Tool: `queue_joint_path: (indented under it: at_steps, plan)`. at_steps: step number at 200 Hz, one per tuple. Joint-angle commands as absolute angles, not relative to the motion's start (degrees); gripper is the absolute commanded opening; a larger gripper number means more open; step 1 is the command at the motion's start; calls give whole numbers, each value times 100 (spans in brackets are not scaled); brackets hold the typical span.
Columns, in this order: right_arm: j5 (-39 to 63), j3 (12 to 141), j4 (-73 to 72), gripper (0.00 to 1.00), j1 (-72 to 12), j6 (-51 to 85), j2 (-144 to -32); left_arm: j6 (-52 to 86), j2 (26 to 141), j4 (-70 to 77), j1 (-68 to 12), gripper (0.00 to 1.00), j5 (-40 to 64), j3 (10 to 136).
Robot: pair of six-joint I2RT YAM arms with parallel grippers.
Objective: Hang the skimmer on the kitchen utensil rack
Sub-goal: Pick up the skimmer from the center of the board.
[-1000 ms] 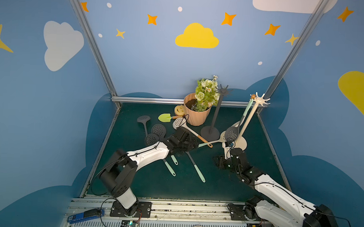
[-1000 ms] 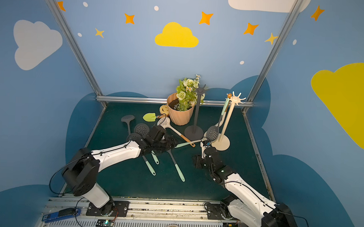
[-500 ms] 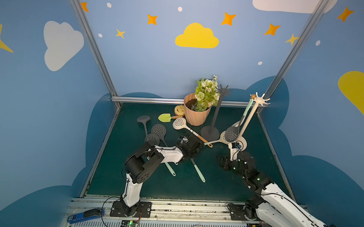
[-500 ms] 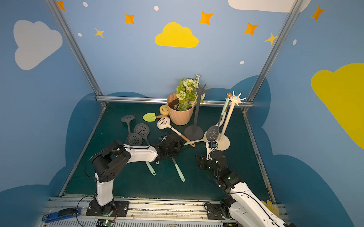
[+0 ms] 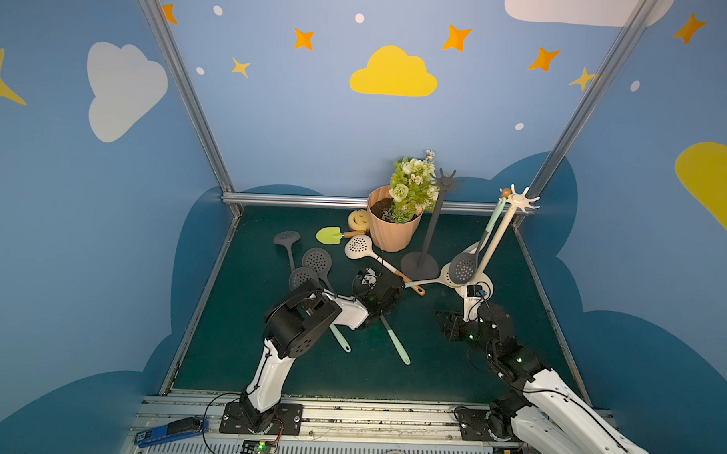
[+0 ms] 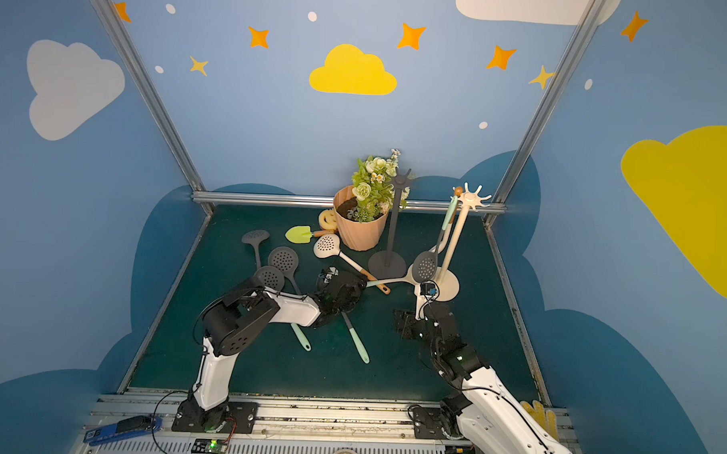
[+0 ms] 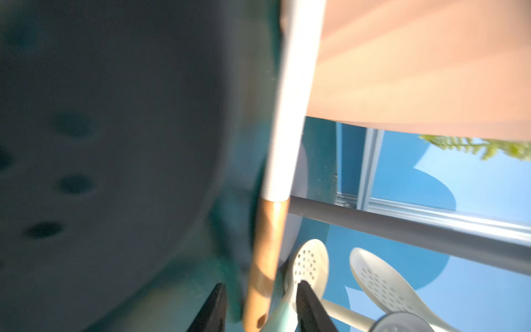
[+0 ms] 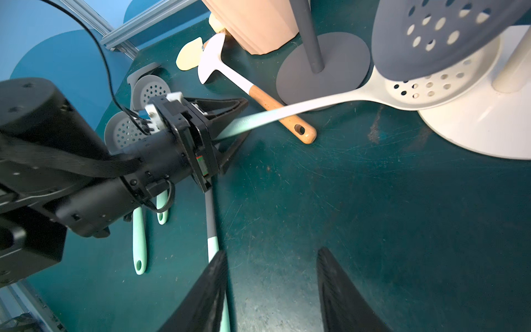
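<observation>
A cream skimmer with a mint handle (image 5: 424,281) (image 6: 387,282) (image 8: 316,103) lies on the floor, its head resting on the base of the white utensil rack (image 5: 498,237) (image 6: 453,239). My left gripper (image 5: 399,281) (image 6: 364,281) (image 7: 260,287) (image 8: 245,119) straddles the mint handle's end. Its jaws stand partly apart, and one finger (image 7: 304,299) touches the handle. A wooden-handled skimmer (image 5: 358,245) (image 7: 267,247) also runs between them. A grey skimmer (image 5: 462,269) hangs on the white rack. My right gripper (image 5: 450,322) (image 6: 406,321) (image 8: 271,258) hovers open and empty over the floor.
A dark grey rack (image 5: 430,230) stands between the white rack and a peach flower pot (image 5: 390,233). Three dark skimmers (image 5: 317,259) lie at the left, their mint handles (image 5: 395,341) reaching forward under my left arm. A green trowel (image 5: 328,235) and smiley sponge (image 5: 358,219) sit behind.
My left arm has folded in, its gripper has slid right onto the mint handle, and its jaws have narrowed. The right arm has drawn back slightly, still open.
</observation>
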State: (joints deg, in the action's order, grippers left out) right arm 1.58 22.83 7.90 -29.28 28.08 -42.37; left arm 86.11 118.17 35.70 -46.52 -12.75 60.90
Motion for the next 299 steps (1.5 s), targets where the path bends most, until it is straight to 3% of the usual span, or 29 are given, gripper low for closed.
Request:
queue_joint_path:
  at_steps: [1, 56, 102, 187, 196, 207, 233, 299]
  plan:
    - [185, 2460, 975, 50, -2860, 2710, -4204, 8373, 11481, 4034, -4655, 34, -1535, 5920]
    - [53, 2850, 1741, 50, -2777, 2556, -3814, 7879, 10753, 3639, -4732, 24, -1933, 5658]
    - [35, 3120, 2222, 51, -2742, 2433, -3592, 7100, 10230, 2068, -4740, 16, -1823, 6113]
    - [158, 3195, 2138, 52, -2719, 2329, -3732, 6715, 10396, 1566, -4675, 9, -1283, 6552]
    - [193, 3208, 2138, 52, -2716, 2316, -3757, 6720, 10429, 1529, -4667, 13, -1249, 6587]
    - [219, 3228, 2162, 52, -2717, 2295, -3772, 6775, 10449, 1412, -4643, 27, -1219, 6635]
    - [268, 3203, 2137, 52, -2719, 2284, -3787, 7021, 10541, 1390, -4576, 34, -1005, 6598]
    - [359, 3189, 2105, 53, -2708, 2292, -3784, 7248, 10875, 2279, -4491, 36, -579, 6506]
